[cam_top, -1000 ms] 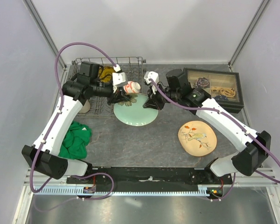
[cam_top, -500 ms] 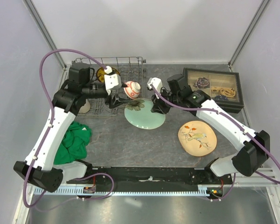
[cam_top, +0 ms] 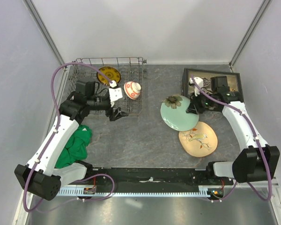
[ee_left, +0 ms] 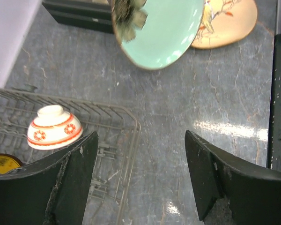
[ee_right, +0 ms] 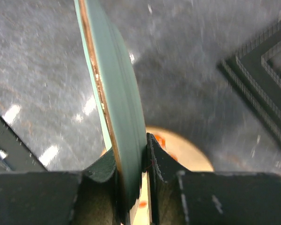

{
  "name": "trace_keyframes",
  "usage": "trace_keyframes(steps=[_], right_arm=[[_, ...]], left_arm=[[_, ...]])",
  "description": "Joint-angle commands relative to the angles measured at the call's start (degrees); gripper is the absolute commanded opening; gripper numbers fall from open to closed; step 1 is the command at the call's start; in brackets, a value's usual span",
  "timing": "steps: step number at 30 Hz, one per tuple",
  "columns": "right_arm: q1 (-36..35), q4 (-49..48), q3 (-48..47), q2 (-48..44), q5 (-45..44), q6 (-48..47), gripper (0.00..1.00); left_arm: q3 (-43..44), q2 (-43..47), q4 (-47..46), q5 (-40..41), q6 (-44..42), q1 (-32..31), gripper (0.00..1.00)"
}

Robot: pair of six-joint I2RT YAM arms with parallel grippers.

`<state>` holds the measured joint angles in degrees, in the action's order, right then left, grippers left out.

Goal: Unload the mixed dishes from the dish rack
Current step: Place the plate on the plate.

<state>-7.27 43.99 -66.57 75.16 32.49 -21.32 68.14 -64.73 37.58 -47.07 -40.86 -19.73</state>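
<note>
Pale green plate [cam_top: 178, 115]: right half of the worktop [cam_top: 140, 138], toward the far right corner, tilted with its face up toward the top camera. A dark flower motif sits on its far rim. The right-hand rim is pinched in the right gripper [ee_right: 131, 151]. In the right wrist view the plate runs edge-on between the two fingers [ee_right: 161, 171], which are closed tight on the rim with one on each face.

Cream plate with bird pattern [cam_top: 198, 138]: flat on the worktop, just nearer than the green plate. The green plate's near edge overlaps it in the top view. Cannot tell whether the two touch.

Dark-framed box [cam_top: 215, 80]: far right corner, just beyond the right gripper.

Dish rack [cam_top: 91, 63]: far left corner. Small red-and-white bowl [ee_left: 54, 127] sits upside down, foot up, at the rack's right end. Yellow-gold patterned dish [cam_top: 108, 75] stands among the tines further in.

Left gripper [ee_left: 140, 140]: jaws spread wide, nothing between them. It is over the rack's near edge, just left of its near right corner, with the bowl close to its left finger in the wrist view.

Green cloth [cam_top: 76, 144]: bunched near the left edge, on the near side of the rack.
</note>
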Motion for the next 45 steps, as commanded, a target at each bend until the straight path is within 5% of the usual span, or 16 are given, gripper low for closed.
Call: trace_keyframes(steps=[1, 10, 14, 45], right_arm=[[7.08, 8.9, -0.41, -1.42, 13.29, -10.38, 0.0], [28.43, 39.57, -2.87, 8.86, 20.77, -41.49, 0.0], [30.12, 39.68, 0.03, 10.1, 19.28, -45.02, 0.0], [39.35, 39.6, 2.67, 18.45, 21.74, -42.49, 0.0]], left_arm=[[-1.69, 1.27, -1.28, 0.66, -3.17, -0.05, 0.82], [-4.86, 0.74, -1.28, 0.57, -4.4, -0.05, 0.82], [-5.38, -0.13, -1.28, 0.66, -4.49, 0.04, 0.82], [-7.14, 0.22, -1.2, 1.01, -4.23, -0.05, 0.82]])
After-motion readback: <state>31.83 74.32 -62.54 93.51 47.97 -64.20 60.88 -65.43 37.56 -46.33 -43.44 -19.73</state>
